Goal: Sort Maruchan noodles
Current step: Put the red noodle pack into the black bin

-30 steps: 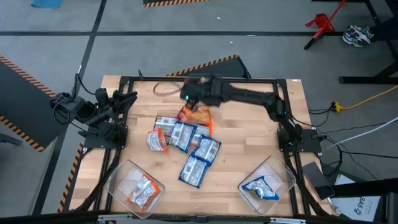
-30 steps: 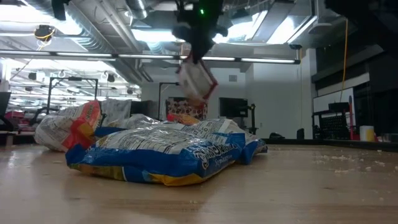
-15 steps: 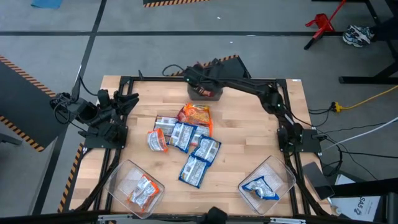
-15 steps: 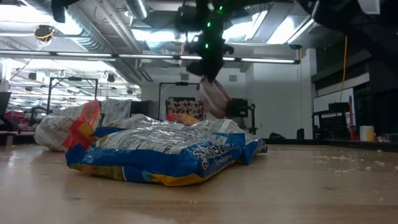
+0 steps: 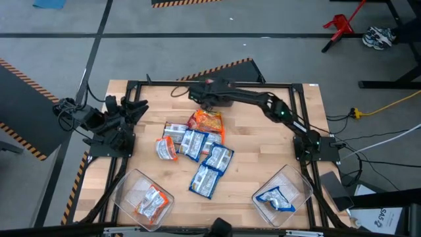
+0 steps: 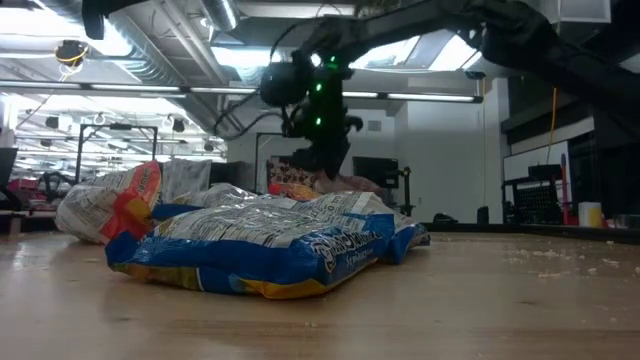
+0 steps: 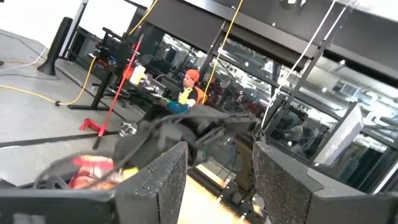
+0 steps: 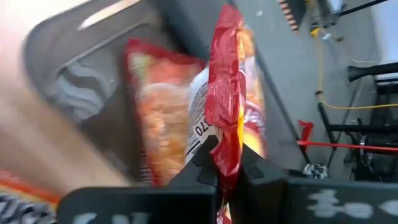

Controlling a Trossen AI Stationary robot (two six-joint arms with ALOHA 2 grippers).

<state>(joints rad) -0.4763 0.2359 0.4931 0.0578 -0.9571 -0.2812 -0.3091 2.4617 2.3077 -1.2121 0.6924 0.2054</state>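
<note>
A pile of Maruchan noodles [image 5: 197,148], blue-and-white and orange packets, lies in the middle of the table and fills the foreground of the low view [image 6: 270,240]. My right gripper [image 5: 202,97] reaches to the far centre, shut on a red packet [image 8: 227,93], low above a clear bin [image 8: 81,81]. Another red packet [image 8: 158,118] lies in that bin. In the low view the held packet [image 6: 340,183] shows below the gripper [image 6: 322,165], behind the pile. My left gripper [image 5: 138,107] waits open at the table's left edge with nothing between its fingers [image 7: 217,162]. My right gripper pinches one edge of the red packet [image 8: 227,155] between its two fingers. The fingers slant down toward the table's far edge. The packet stands edge-on to the wrist camera and hangs beyond the fingertips, lifted clear above the bin.
A clear bin [image 5: 141,197] at the near left holds an orange packet. A second clear bin [image 5: 283,191] at the near right holds a blue one. A black frame [image 5: 131,85] runs around the table. Beyond the table the left wrist view shows a person [image 7: 186,87].
My right gripper has come down and gone toward the table's far edge with the red packet, which has sunk from high above the pile to just over the far bin. The gripper has stayed shut and has tipped further downward.
</note>
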